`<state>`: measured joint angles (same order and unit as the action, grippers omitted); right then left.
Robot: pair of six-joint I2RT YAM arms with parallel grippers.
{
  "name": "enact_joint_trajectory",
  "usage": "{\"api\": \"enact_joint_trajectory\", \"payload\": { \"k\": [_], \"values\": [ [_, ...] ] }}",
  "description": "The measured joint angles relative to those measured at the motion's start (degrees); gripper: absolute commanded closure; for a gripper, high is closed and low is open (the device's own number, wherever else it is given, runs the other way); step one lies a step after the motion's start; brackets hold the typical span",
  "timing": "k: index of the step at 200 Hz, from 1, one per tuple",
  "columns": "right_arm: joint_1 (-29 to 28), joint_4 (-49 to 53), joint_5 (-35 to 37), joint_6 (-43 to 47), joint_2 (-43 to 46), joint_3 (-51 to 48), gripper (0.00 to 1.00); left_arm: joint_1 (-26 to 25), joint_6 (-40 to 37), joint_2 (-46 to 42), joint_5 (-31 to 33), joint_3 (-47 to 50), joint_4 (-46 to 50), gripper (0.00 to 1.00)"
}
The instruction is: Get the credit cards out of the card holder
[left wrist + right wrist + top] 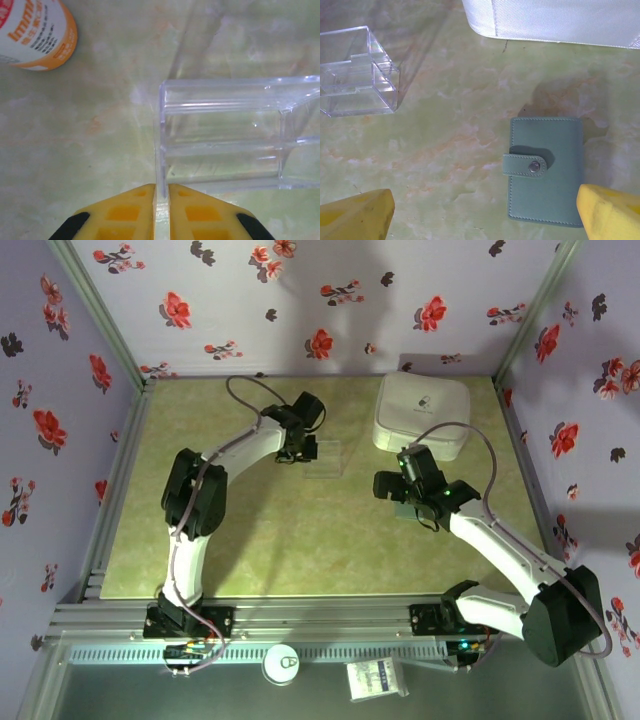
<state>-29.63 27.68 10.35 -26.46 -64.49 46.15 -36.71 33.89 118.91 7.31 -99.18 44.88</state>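
Observation:
The card holder [545, 170] is a small grey-green wallet lying flat on the green mat, its snap strap fastened. The credit cards are hidden. My right gripper [485, 220] hangs open above the mat. The holder lies between the fingers, close to the right fingertip [607, 212] and apart from the left one. In the top view this gripper [400, 495] sits in front of the white case. My left gripper [161, 197] stands almost shut, with the corner wall of the clear tray [225, 135] between its yellow fingers. It shows at the mat's back centre [300, 452].
A big white rounded case [422, 415] stands at the back right, just beyond the holder [555, 20]. The clear tray [355, 75] sits left of the holder. A white-and-orange bottle [35, 32] lies near the tray. Flowered walls [60, 390] enclose the mat.

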Motion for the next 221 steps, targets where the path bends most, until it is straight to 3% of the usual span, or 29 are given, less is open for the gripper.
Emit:
{"api": "enact_joint_trajectory", "payload": {
  "k": [56, 90, 151, 221],
  "values": [
    [0.28, 4.07, 3.52, -2.29, -2.86, 0.94, 0.01, 0.0, -0.04, -9.25, -1.42, 11.06, -3.76, 0.86],
    [3.34, 5.84, 4.02, -2.51, -6.36, 1.05, 0.01, 0.02, -1.44, -15.52, -3.37, 17.51, -5.55, 0.85],
    [10.91, 5.09, 1.07, -0.55, -12.66, 0.9, 0.01, 0.66, -6.47, -24.37, -6.25, 25.57, -5.07, 0.82],
    [11.8, 2.34, -4.04, 3.58, -23.89, 4.55, 0.01, 2.69, -7.98, -29.09, -6.47, 31.65, -6.23, 0.82]
  ]
}}
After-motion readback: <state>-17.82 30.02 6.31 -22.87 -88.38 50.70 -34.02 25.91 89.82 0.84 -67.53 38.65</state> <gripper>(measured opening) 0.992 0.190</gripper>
